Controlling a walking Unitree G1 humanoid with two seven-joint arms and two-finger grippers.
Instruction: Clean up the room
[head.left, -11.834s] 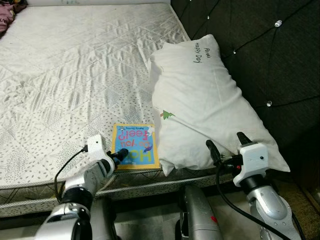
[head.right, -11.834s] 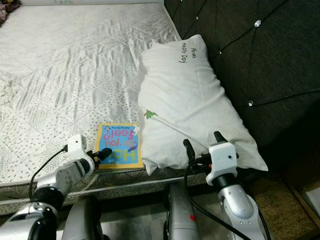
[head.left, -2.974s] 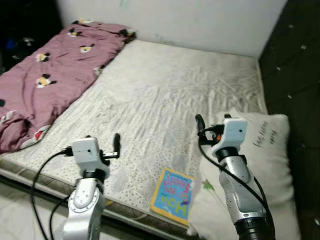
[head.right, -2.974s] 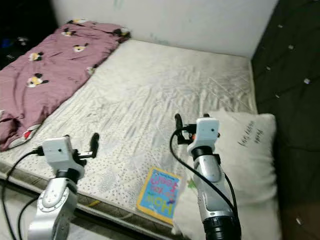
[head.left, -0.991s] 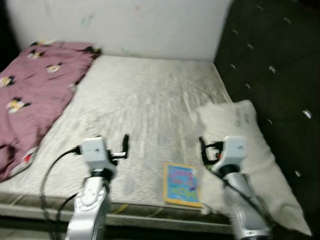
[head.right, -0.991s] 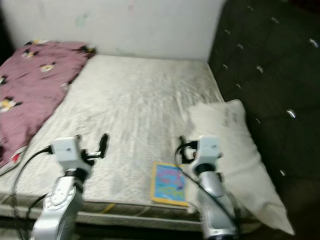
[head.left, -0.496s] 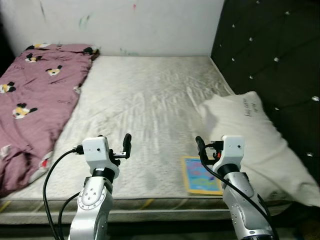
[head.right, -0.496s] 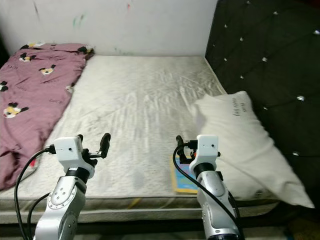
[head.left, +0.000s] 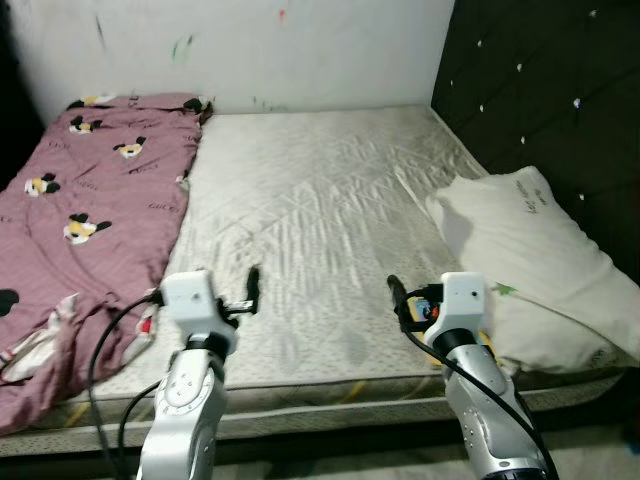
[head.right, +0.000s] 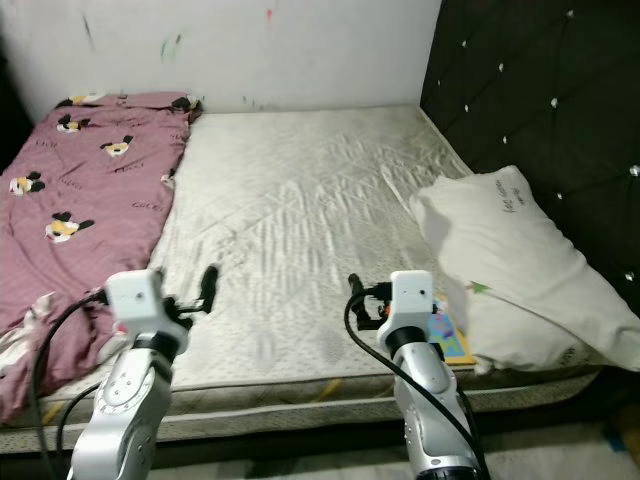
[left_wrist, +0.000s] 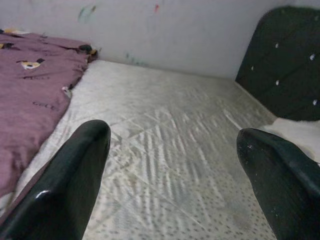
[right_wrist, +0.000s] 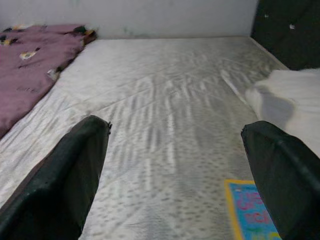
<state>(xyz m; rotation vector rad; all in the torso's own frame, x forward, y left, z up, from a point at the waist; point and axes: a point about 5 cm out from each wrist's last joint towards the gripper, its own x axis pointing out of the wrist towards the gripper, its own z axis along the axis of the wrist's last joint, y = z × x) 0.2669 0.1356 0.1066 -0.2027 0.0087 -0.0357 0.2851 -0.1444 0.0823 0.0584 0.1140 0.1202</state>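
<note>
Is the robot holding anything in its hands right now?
No, nothing. The left gripper and right gripper are both open and empty above the mattress. The book lies untouched.

Bare mattress (head.left: 320, 200) lies open between the purple blanket (head.left: 80, 200) and the pillow (head.left: 520, 260) beside the book (head.right: 445, 335).
</note>
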